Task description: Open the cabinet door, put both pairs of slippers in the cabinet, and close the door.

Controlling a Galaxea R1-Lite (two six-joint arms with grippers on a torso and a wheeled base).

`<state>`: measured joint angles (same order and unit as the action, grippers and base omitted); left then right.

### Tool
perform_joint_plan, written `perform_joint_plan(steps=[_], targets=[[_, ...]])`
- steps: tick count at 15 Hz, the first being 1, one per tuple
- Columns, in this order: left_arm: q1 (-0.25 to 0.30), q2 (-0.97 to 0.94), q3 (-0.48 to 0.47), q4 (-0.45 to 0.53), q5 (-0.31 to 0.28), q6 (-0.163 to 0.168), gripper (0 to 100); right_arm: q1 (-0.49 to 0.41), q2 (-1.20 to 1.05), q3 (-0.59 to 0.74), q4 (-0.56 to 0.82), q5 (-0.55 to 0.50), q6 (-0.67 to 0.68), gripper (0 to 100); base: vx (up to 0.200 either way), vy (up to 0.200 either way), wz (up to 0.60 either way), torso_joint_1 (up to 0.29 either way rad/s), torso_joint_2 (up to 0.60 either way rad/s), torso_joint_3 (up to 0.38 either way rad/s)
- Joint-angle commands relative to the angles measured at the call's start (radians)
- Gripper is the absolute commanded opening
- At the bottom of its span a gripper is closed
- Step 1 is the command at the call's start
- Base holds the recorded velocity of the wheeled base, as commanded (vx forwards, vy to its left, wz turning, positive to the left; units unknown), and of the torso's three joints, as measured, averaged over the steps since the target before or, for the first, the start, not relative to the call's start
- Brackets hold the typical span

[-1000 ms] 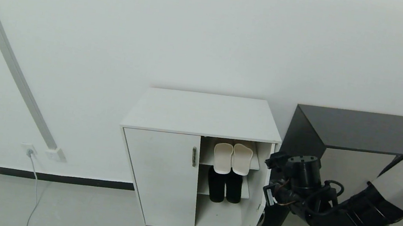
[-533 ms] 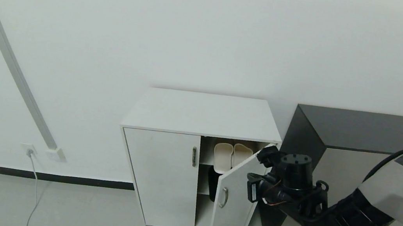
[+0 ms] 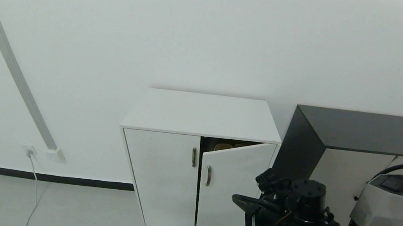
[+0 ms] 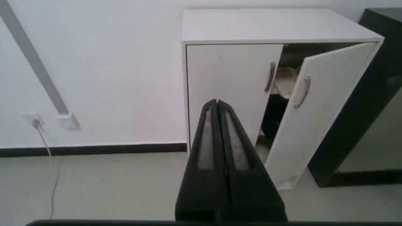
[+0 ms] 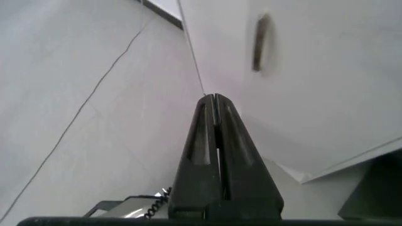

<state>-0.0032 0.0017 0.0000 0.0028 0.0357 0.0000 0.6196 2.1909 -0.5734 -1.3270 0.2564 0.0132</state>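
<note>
Pressed flat together, empty: left gripper (image 4: 217,104), right gripper (image 3: 239,199) just beside smooth white cabinet door (image 3: 235,165), slim metal handle (image 3: 208,176) beyond.

Cabinet (image 3: 201,115): white laminated board by the look, matt, smooth. Door (image 3: 231,192) has the same finish. Door handle (image 3: 208,176): metal, dull brushed sheen. Cream slippers (image 4: 286,76) in the gap: smooth, plastic- or foam-like. Black unit (image 3: 372,131) at 3 o'clock of the cabinet: matt dark top, glossy mirror-like front. Floor (image 3: 85,211) at 6 o'clock: smooth grey w/ faint sheen. Wall (image 3: 197,29): matt paint. My left gripper (image 4: 217,103) & right gripper (image 5: 214,97): matt black plastic w/ grey pad strips.
</note>
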Motion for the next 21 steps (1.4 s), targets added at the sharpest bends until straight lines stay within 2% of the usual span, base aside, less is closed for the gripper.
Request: perform_joint_plan(steps=[1, 5, 7, 9, 10, 11, 15, 21], targets=[[0.0, 0.0, 0.0, 0.0, 0.0, 0.0, 0, 0.025, 0.072, 0.007, -0.026, 0.001, -0.004, 0, 0.2, 0.0, 0.0, -0.022, -0.01, 0.002], [0.0, 0.0, 0.0, 0.0, 0.0, 0.0, 0, 0.031, 0.101, -0.026, -0.024, 0.0, -0.001, 0, 0.2, 0.0, 0.0, 0.005, 0.0, 0.001], [0.0, 0.0, 0.0, 0.0, 0.0, -0.002, 0, 0.028, 0.133, -0.089, -0.02, -0.017, 0.005, 0, 0.0, 0.0, 0.0, 0.0, 0.0, 0.0], [0.0, 0.0, 0.0, 0.0, 0.0, -0.002, 0, 0.028, 0.147, -0.171, 0.008, -0.098, 0.059, 0, 0.0, 0.0, 0.0, 0.0, 0.0, 0.0], [0.0, 0.0, 0.0, 0.0, 0.0, -0.002, 0, 0.028, 0.148, -0.178, 0.011, -0.105, 0.06, 0, 0.0, 0.0, 0.0, 0.0, 0.0, 0.0], [0.0, 0.0, 0.0, 0.0, 0.0, -0.002, 0, 0.028, 0.155, -0.241, 0.061, -0.181, 0.068, 0, 0.0, 0.0, 0.0, 0.0, 0.0, 0.0], [0.0, 0.0, 0.0, 0.0, 0.0, -0.002, 0, 0.025, 0.208, -0.355, 0.092, -0.312, 0.07, 0, 0.0, 0.0, 0.0, 0.0, 0.0, 0.0], [0.0, 0.0, 0.0, 0.0, -0.002, 0.0, 0, 0.005, 0.234, -0.424, 0.118, -0.321, 0.068, 0, 0.0, 0.0, 0.0, 0.0, 0.0, 0.0]])
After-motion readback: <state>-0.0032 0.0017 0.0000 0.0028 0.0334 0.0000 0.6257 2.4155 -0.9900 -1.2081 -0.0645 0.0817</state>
